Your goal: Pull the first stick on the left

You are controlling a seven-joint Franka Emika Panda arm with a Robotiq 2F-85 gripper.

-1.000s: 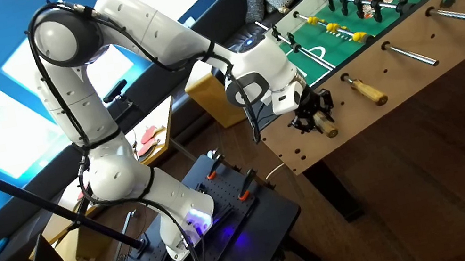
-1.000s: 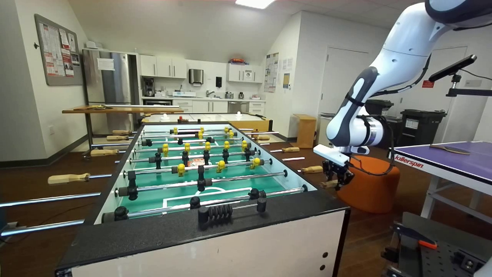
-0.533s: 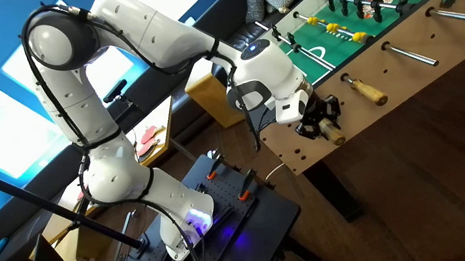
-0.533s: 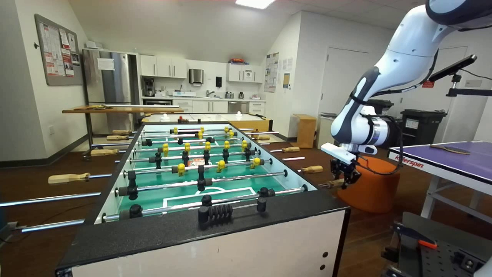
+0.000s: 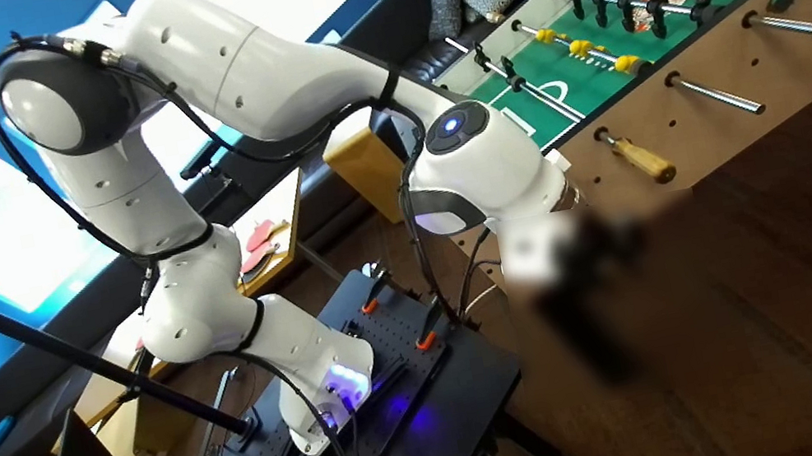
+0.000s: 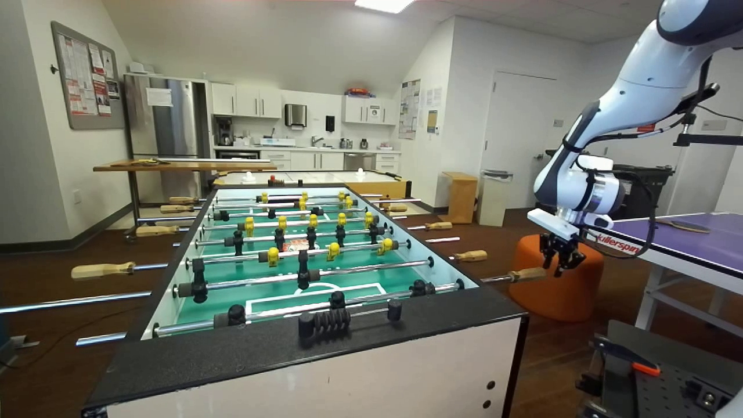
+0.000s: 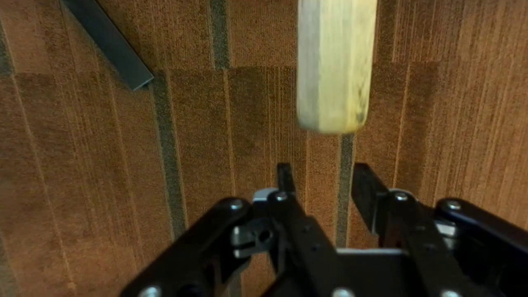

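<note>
The nearest foosball rod [image 6: 493, 280] sticks out of the table's side, with a pale wooden handle [image 6: 528, 274] on its end. In the wrist view the handle [image 7: 334, 66] hangs in from the top, its blunt end just beyond the fingertips. My gripper [image 6: 558, 261] is beside the handle's outer end; whether it touches there I cannot tell. In the wrist view the gripper's fingers [image 7: 323, 179] stand apart with only floor showing between them. In an exterior view the gripper [image 5: 601, 244] is blurred and the handle cannot be made out.
Another wooden handle [image 5: 643, 161] and a bare rod end [image 5: 716, 94] stick out of the same table side [image 5: 755, 74]. An orange stool [image 6: 580, 296] stands behind the gripper. A purple ping-pong table [image 6: 696, 238] is further right. A black base table [image 5: 476, 391] carries clamps.
The nearest rod has slid out toward the robot, its black figures moving along with it. My gripper moved the same way, from around the handle to past its outer end.
</note>
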